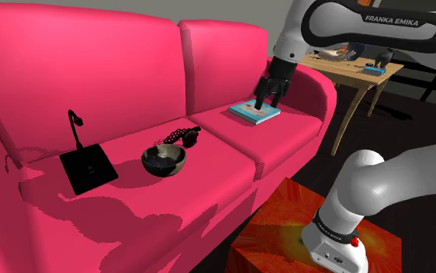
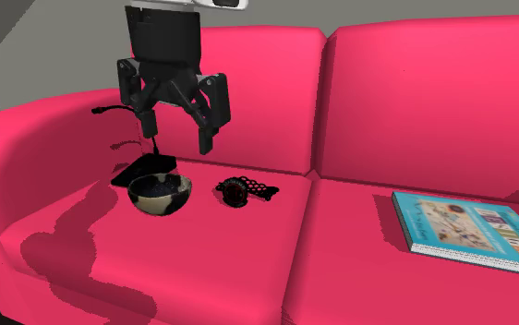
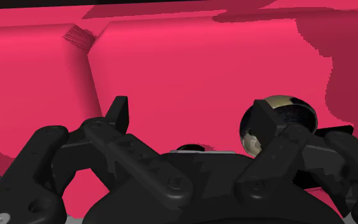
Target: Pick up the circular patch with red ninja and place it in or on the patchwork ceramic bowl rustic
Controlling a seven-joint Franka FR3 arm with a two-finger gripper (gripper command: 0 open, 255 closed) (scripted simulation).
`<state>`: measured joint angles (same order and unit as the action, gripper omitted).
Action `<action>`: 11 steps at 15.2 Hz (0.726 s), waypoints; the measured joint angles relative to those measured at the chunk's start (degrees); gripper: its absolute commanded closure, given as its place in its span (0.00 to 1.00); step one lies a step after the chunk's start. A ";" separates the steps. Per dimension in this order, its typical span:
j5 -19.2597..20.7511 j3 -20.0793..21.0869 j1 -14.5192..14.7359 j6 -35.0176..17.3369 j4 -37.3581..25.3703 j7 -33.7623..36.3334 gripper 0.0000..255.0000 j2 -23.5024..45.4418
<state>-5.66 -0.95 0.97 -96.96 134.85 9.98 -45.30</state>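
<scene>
A small dark circular patch (image 1: 185, 137) (image 2: 239, 191) with red on it lies on the pink sofa seat, just beside a dark bowl with a pale mottled rim (image 1: 163, 160) (image 2: 160, 193). My black gripper (image 1: 267, 103) (image 2: 177, 140) hangs in the air above the seat, open, with nothing between its fingers. In the shoulder view it lines up over a book; in the second exterior view it hovers above the bowl and patch without touching either. In the wrist view the gripper (image 3: 192, 118) stands wide apart, and the bowl (image 3: 286, 111) peeks out behind one finger.
A flat black pad with a curved stalk (image 1: 88, 169) (image 2: 142, 168) lies beyond the bowl. A teal-edged book (image 1: 254, 112) (image 2: 475, 231) rests on the other seat cushion. The sofa backrest (image 2: 405, 92) rises behind. A wooden side table (image 1: 356, 74) stands past the armrest.
</scene>
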 measured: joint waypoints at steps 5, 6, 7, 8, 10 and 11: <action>-1.45 4.31 -1.67 -4.13 -0.52 8.76 0.00 4.76; -1.89 5.86 -2.14 -5.41 -0.70 11.85 0.00 6.26; -2.31 7.54 -2.62 -6.76 -1.41 15.14 0.00 8.31; -2.52 8.95 -3.22 -8.16 -1.87 18.25 0.00 10.24; -2.41 11.32 -4.65 -9.91 -4.44 24.20 0.00 14.72; -2.46 12.88 -5.10 -11.21 -4.78 27.61 0.00 16.50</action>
<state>-8.12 11.93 -4.14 -108.18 130.07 37.58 -28.80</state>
